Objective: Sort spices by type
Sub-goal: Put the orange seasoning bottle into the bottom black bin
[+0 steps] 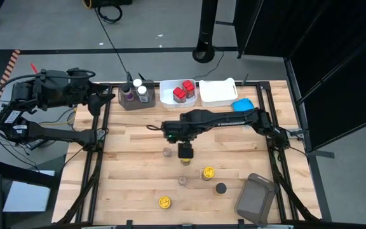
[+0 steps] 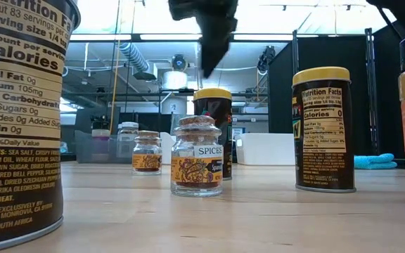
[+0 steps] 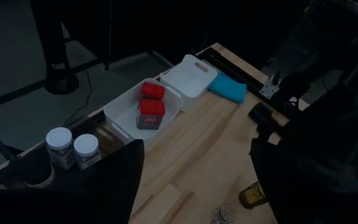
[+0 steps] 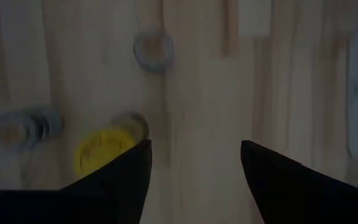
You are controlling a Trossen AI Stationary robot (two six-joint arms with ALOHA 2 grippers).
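We are partway through the sort. Two red-capped jars (image 1: 183, 90) are sitting in a white tub (image 1: 168, 95) at the table's far edge, and two white-capped jars (image 1: 140, 88) are standing in a grey bin (image 1: 127, 103) just beside it. A second white tub (image 1: 218, 93) next to those is looking empty.

We are still seeing loose jars on the table (image 1: 132, 159): a clear glass jar (image 1: 167, 152), another glass jar (image 1: 182, 180), three yellow-lid jars and a black-cap jar (image 1: 220, 188). So roughly half is left, by our judgement. A grey bin (image 1: 257, 197) is lying near the front right, away from the row.

The right gripper (image 1: 185, 152) is hovering mid-table over the loose jars, just beside the clear glass jar; the right wrist view shows its fingers (image 4: 114, 180) apart with bare wood between them, gripping nothing. The left gripper (image 1: 100, 98) is waiting at the table's far left corner; its fingers (image 3: 114, 180) are standing wide apart with nothing between them.
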